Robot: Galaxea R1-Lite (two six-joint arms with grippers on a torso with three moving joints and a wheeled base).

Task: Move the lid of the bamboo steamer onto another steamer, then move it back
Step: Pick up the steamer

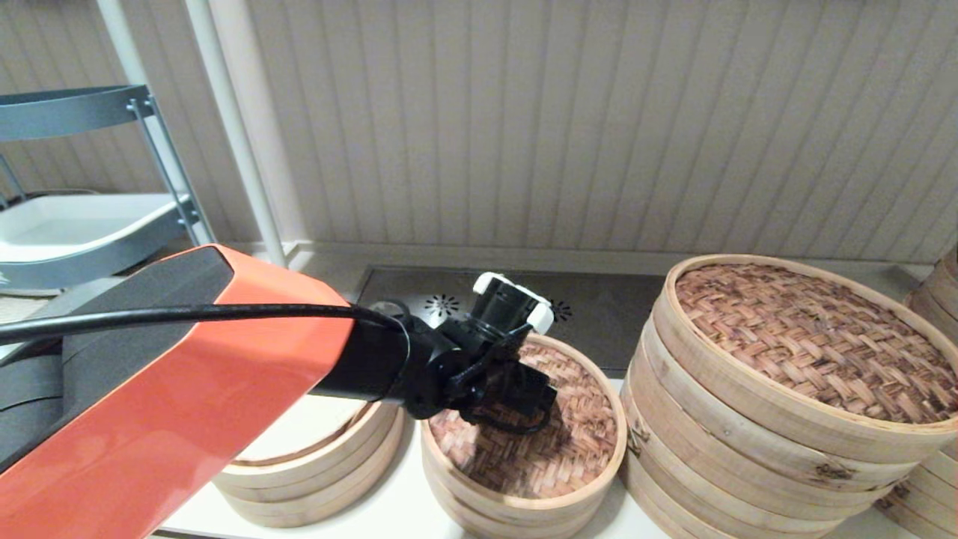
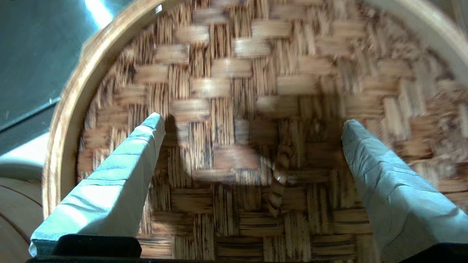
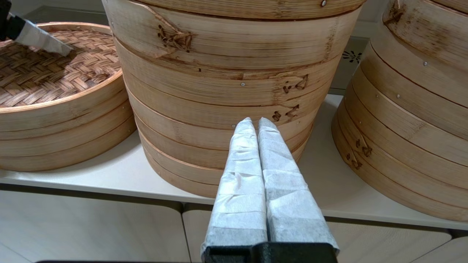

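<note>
The bamboo steamer lid (image 1: pixel 561 449), reddish-brown weave in a pale rim, rests on the small tiered steamer at the counter's middle and shows in the right wrist view too (image 3: pixel 44 76). My left gripper (image 1: pixel 516 397) hovers just above it, open. In the left wrist view its fingertips (image 2: pixel 252 120) stand wide apart on either side of the small loop handle (image 2: pixel 279 179), touching nothing. The other low steamer (image 1: pixel 314 464), with a pale liner inside, sits to the left, partly hidden under my orange arm. My right gripper (image 3: pixel 255 120) is shut and empty, low before the counter edge.
A much larger steamer stack (image 1: pixel 786 389) with a dark woven lid stands right of the small one, and a further stack (image 1: pixel 935 449) sits at the far right. A dark metal panel (image 1: pixel 599 299) lies behind. A grey trolley (image 1: pixel 75 224) is at the left.
</note>
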